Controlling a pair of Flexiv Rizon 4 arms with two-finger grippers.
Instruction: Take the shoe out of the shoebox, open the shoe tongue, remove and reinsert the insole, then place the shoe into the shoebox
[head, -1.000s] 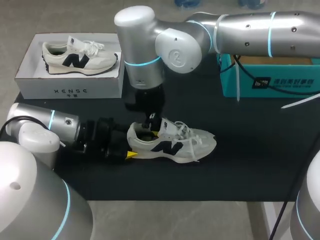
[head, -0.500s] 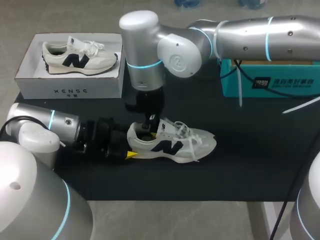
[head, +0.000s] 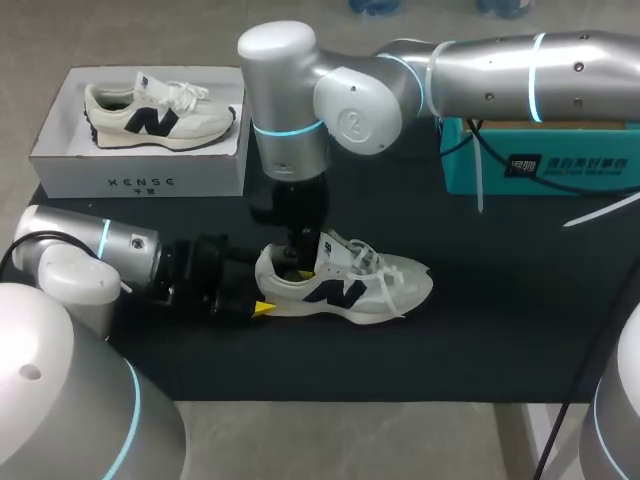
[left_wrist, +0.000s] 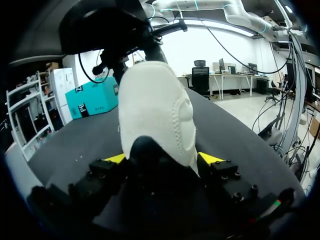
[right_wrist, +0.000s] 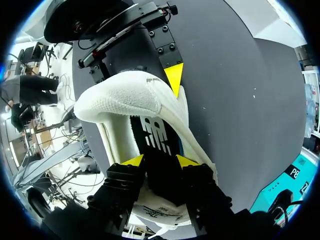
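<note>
The shoe (head: 345, 285) I am working on stands on its sole in the near middle of the desk (head: 500, 330). Its heel points left and its toe points right.

Far left is the white shoebox (head: 140, 180), open, with a second shoe (head: 155, 115) lying in it. The box is well apart from my shoe.

My left tool (left_wrist: 162, 160) comes in low from the left. Its two yellow tips press on the heel, one on each side. I think it is there to stop the shoe sliding or tipping while the other arm pulls.

My right tool (right_wrist: 160, 161) hangs straight down over the shoe's mouth. Its tips are pressed on a black strip that comes up out of the shoe, and I take that strip to be the insole (right_wrist: 155, 137). So I judge we are at the insole step.

Far right sits a teal box (head: 540, 165), well away.

The desk top is dark and flat. The second shoe fills much of the shoebox, so putting mine in may be a tight fit.
</note>
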